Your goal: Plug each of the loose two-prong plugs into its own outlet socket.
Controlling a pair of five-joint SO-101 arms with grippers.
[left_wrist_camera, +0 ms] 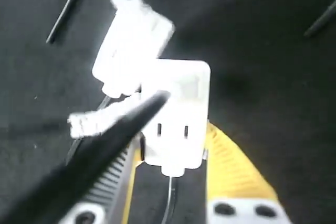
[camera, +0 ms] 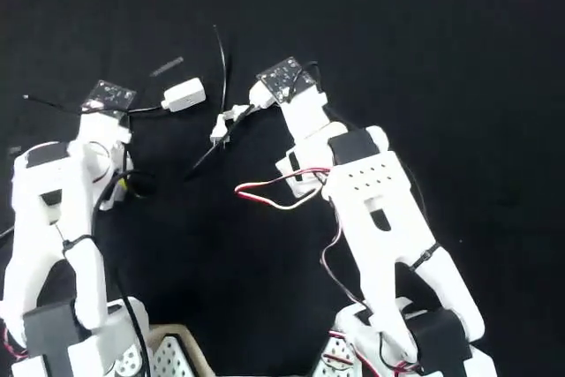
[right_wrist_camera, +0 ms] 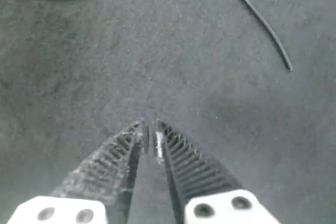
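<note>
A white outlet socket (left_wrist_camera: 181, 103) with two slots sits between the fingers of my left gripper (left_wrist_camera: 173, 148), which is partly open. Just beyond it is a blurred white plug-like piece (left_wrist_camera: 134, 40), touching or overlapping the socket's corner. A black cable (left_wrist_camera: 100, 145) crosses in front. In the high view another white outlet block (camera: 184, 94) lies on the black table, with a small white plug (camera: 228, 121) and its thin black wires to its right. My right gripper (right_wrist_camera: 149, 127) hovers over bare cloth, shut, with a thin pale sliver between its tips.
Thin black cables (right_wrist_camera: 262, 22) trail across the black cloth (camera: 459, 86) near the right gripper. A red and white wire (camera: 274, 196) loops off the right arm. The table's right half is open cloth.
</note>
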